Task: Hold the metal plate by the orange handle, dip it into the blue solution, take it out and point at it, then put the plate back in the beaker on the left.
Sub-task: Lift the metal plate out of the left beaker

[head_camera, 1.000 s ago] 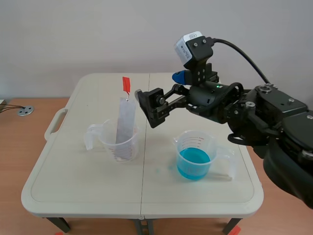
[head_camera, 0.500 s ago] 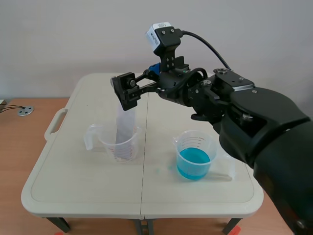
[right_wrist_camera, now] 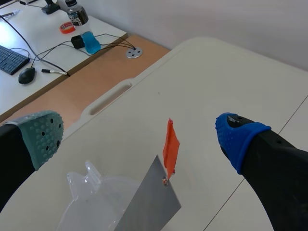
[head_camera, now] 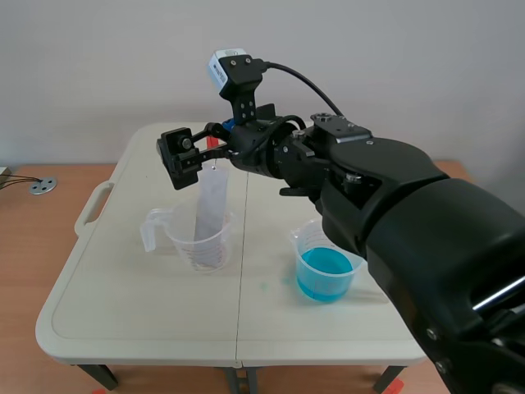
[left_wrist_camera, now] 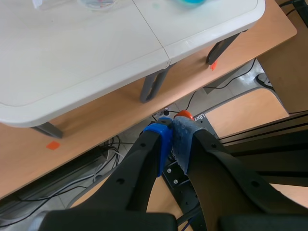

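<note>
a grey metal plate (right_wrist_camera: pixel 149 204) is carrying a bright orange handle (right_wrist_camera: pixel 170 147). vivid blue solution (head_camera: pixel 325 275) is sitting in a clear, red-marked beaker (head_camera: pixel 305 240). the counter (head_camera: pixel 139 308) is showing cream. the black right pincer (right_wrist_camera: pixel 139 137) is showing one dotted grey-green pad (right_wrist_camera: pixel 44 135), one blue pad (right_wrist_camera: pixel 238 137).

Cream folding table (head_camera: pixel 123 308) — clear beaker (head_camera: pixel 184 242), beaker of blue solution (head_camera: pixel 326 264) apart.

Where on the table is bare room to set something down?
Free: the near strip of the table before both beakers, and the gap between the left beaker and the blue solution beaker. Crowded: above the left beaker, where the open right gripper straddles the orange handle.
</note>
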`<move>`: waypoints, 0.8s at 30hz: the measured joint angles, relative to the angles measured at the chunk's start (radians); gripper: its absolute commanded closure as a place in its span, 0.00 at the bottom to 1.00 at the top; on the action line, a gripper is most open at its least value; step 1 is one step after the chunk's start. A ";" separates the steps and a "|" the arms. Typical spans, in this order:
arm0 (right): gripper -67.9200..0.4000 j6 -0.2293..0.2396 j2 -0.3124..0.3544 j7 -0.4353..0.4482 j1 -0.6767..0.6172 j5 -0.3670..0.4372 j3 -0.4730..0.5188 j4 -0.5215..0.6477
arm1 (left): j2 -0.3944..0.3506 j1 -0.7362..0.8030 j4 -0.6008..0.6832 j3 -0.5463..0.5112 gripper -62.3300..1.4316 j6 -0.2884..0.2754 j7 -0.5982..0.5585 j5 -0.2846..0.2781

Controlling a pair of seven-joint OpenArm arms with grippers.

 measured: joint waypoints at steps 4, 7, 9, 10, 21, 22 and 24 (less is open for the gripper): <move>0.02 0.000 -0.011 0.003 0.000 -0.003 0.000 -0.023 | 0.000 0.000 0.000 0.000 0.94 0.000 0.000 0.000; 0.02 0.000 -0.010 0.005 0.000 -0.003 0.000 -0.023 | 0.000 0.000 0.000 0.000 0.94 0.000 0.000 0.000; 0.03 0.000 -0.010 0.005 0.000 -0.003 0.000 -0.023 | 0.000 0.000 0.000 0.000 0.94 0.000 0.000 0.000; 0.06 0.000 -0.010 0.005 0.000 -0.003 0.000 -0.023 | 0.000 0.000 0.000 0.000 0.94 0.000 0.000 0.000; 0.48 0.000 -0.010 0.005 0.000 -0.003 0.000 -0.023 | 0.000 0.000 0.000 0.000 0.94 0.000 0.027 0.000; 0.52 0.000 -0.010 0.008 0.000 -0.003 0.000 -0.023 | 0.000 0.000 0.000 0.000 0.94 0.000 0.031 0.000; 0.60 0.000 -0.010 0.012 0.000 -0.003 0.000 -0.023 | 0.000 0.000 0.000 0.000 0.94 0.000 0.040 0.000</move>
